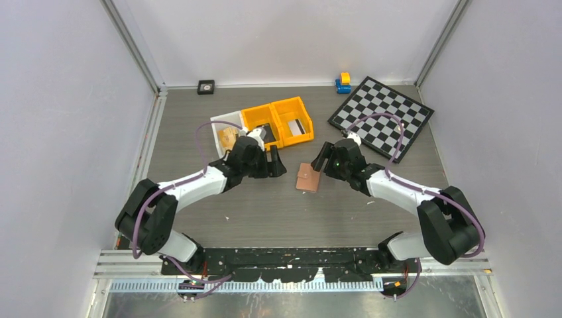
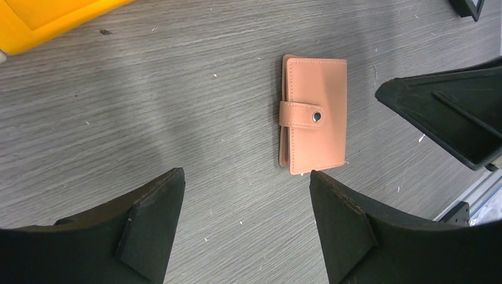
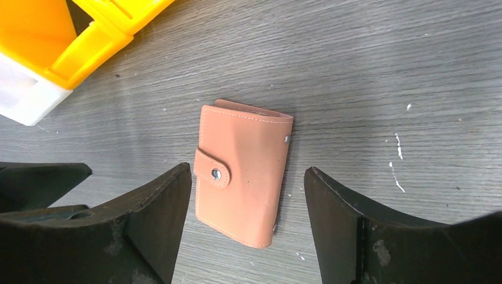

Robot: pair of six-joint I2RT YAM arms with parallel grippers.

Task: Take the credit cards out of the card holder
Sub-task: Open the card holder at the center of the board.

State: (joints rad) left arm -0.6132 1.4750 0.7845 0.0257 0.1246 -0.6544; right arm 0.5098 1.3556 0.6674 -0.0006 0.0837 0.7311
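Observation:
The tan-pink card holder (image 1: pixel 307 179) lies flat on the grey table, closed, with its snap tab fastened. It shows in the left wrist view (image 2: pixel 314 112) and in the right wrist view (image 3: pixel 243 171). No credit cards show at the holder. A pale flat rectangle with a dark stripe (image 1: pixel 296 126), maybe a card, lies in the right orange bin. My left gripper (image 1: pixel 275 165) (image 2: pixel 245 174) is open and empty, just left of the holder. My right gripper (image 1: pixel 321 158) (image 3: pixel 247 170) is open, hovering over the holder with its near end between the fingers.
Two joined orange bins (image 1: pixel 289 106) and a white bin (image 1: pixel 222 126) stand behind the left gripper; a chunky black item (image 1: pixel 265 132) sits in the left orange bin. A chessboard (image 1: pixel 381 118), a yellow-blue toy (image 1: pixel 343 82) and a small black square (image 1: pixel 206 86) lie at the back.

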